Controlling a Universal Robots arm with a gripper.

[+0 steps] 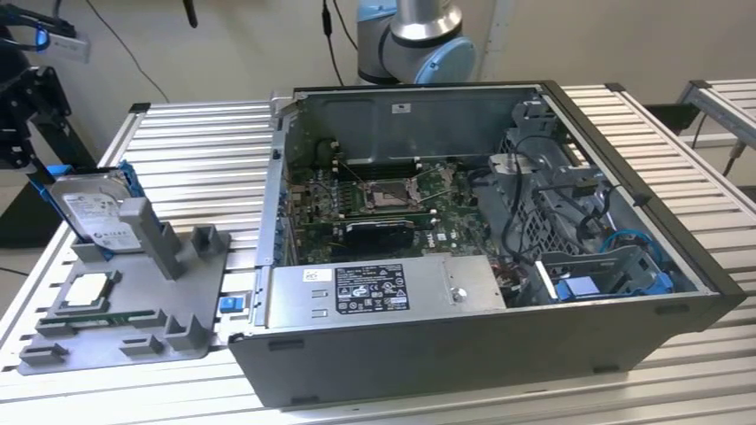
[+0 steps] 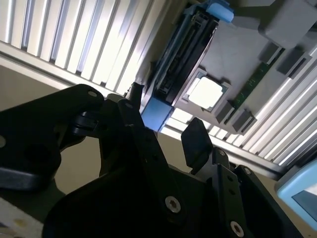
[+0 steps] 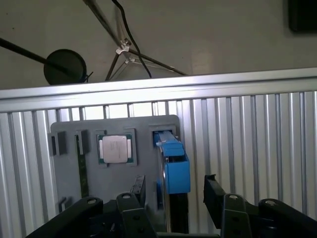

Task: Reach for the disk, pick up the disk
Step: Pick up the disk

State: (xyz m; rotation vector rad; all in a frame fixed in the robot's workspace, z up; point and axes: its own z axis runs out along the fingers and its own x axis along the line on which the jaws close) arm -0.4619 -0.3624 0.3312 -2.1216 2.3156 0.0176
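The disk (image 1: 92, 211) is seen standing on edge in a slot of the grey tray (image 1: 177, 305), at about 9 o'clock in the exterior view. It sits on the slatted table (image 1: 195, 133), at 9 o'clock of the open computer case (image 1: 473, 354), label face toward the camera. A small square chip (image 1: 88, 290) is laid flat in the tray at 6 o'clock from the disk, and an upright post (image 1: 144, 228) stands just beside the disk at 3 o'clock. In both wrist views the gripper (image 3: 176, 192) is shown spread wide with nothing held, its fingers (image 3: 139, 188) set one on each side of the disk's blue bracket (image 3: 176, 171). A gap appears to be left on both sides, though light contact cannot be ruled out from these angles. The reach is judged nearly complete, the grasp not yet made. The disk is expected to be rigid, dense for its size and shock-sensitive, so a drop or knock is the worry, not crushing. The metal and label faces are likely slick, and the plastic bracket may flex a little. Hold is best taken across the two broad faces, near the raised edge and centred along it, so the weight hangs straight and the post is cleared.
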